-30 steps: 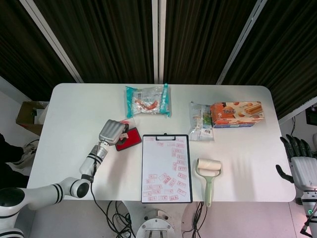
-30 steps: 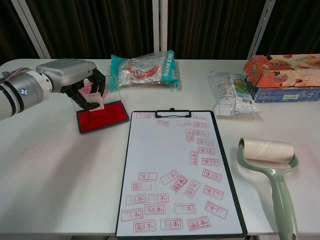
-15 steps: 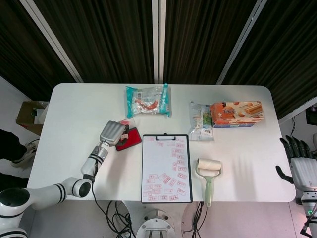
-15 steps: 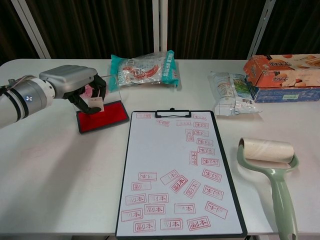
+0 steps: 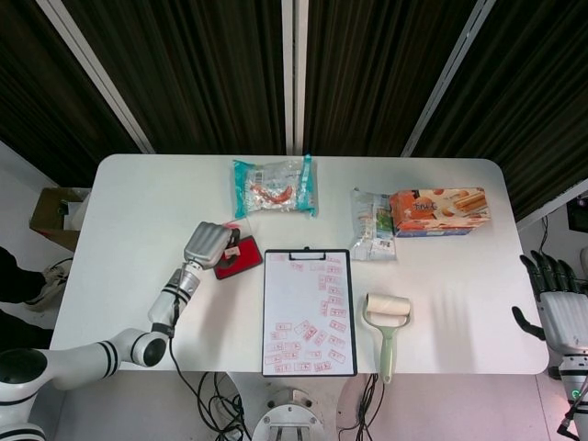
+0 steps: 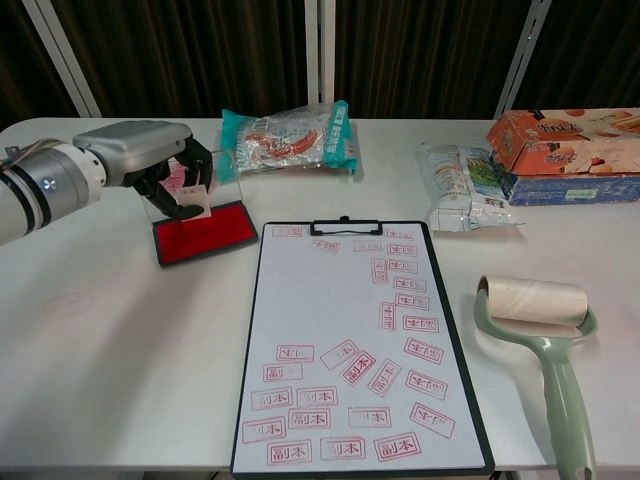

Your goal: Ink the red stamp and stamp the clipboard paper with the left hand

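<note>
My left hand (image 6: 150, 160) (image 5: 208, 244) hovers over the far left part of the red ink pad (image 6: 205, 234) (image 5: 241, 261) and holds the small red stamp (image 6: 193, 197) in its fingers, just above the pad. The clipboard (image 6: 352, 343) (image 5: 308, 310) lies to the right of the pad, its paper covered with several red stamp marks. My right hand (image 5: 557, 303) rests open off the table's right edge, seen only in the head view.
A teal snack bag (image 6: 288, 140) lies behind the pad. A clear packet (image 6: 460, 187) and an orange box (image 6: 565, 140) sit at the back right. A green lint roller (image 6: 545, 345) lies right of the clipboard.
The left hand dipped slightly toward the ink pad half a second ago and has risen back a little with the stamp. The right hand stays still.
</note>
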Available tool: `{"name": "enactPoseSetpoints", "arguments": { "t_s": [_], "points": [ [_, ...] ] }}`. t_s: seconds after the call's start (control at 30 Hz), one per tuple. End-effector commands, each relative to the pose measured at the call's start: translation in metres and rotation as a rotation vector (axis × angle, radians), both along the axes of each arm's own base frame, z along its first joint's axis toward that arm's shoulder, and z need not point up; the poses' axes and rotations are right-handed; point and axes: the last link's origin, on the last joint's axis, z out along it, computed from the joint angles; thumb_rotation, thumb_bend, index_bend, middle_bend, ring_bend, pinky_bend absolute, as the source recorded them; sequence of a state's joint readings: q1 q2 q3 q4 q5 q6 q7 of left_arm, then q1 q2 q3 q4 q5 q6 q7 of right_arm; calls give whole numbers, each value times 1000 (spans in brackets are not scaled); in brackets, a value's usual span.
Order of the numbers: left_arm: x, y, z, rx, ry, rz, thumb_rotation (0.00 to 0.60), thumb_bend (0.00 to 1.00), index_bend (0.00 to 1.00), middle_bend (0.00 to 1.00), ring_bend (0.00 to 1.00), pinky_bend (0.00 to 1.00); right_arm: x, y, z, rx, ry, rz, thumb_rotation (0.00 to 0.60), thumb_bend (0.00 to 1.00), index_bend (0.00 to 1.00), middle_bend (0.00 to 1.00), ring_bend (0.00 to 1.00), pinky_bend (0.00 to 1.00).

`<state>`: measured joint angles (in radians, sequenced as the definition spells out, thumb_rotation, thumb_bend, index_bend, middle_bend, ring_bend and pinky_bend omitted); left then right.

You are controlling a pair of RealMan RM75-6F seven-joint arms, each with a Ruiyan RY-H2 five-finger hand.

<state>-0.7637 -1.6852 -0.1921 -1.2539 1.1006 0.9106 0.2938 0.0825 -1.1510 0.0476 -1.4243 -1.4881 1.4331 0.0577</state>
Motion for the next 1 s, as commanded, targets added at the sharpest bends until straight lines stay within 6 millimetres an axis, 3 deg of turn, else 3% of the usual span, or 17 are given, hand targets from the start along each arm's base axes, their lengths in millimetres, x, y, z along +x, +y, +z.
{"name": "enactPoseSetpoints", "arguments": {
  "t_s": [0.03,0.17,0.43,0.8,1.0],
  "points": [
    [19,-1,20,12,-114,-15,600,474,681,695,1000,1000,0,0,0,0,0,-1,600,226,0,0,0,0],
    [35,-12,28,-38,-182,-34,600,474,682,697,1000,1000,0,0,-2,6,-2,-2,600,226,0,0,0,0],
    [59,-33,5,-163,-179,-111,600,474,682,697,1000,1000,0,1,-3,10,-2,0,600,227,0,0,0,0],
    [84,-19,-32,-249,-141,-162,600,474,681,696,1000,1000,-3,4,1,6,-4,-8,600,226,0,0,0,0],
    [83,-10,-41,-269,-110,-238,600,474,681,695,1000,1000,-6,4,4,-2,-8,-12,600,226,0,0,0,0]
  ]
}}
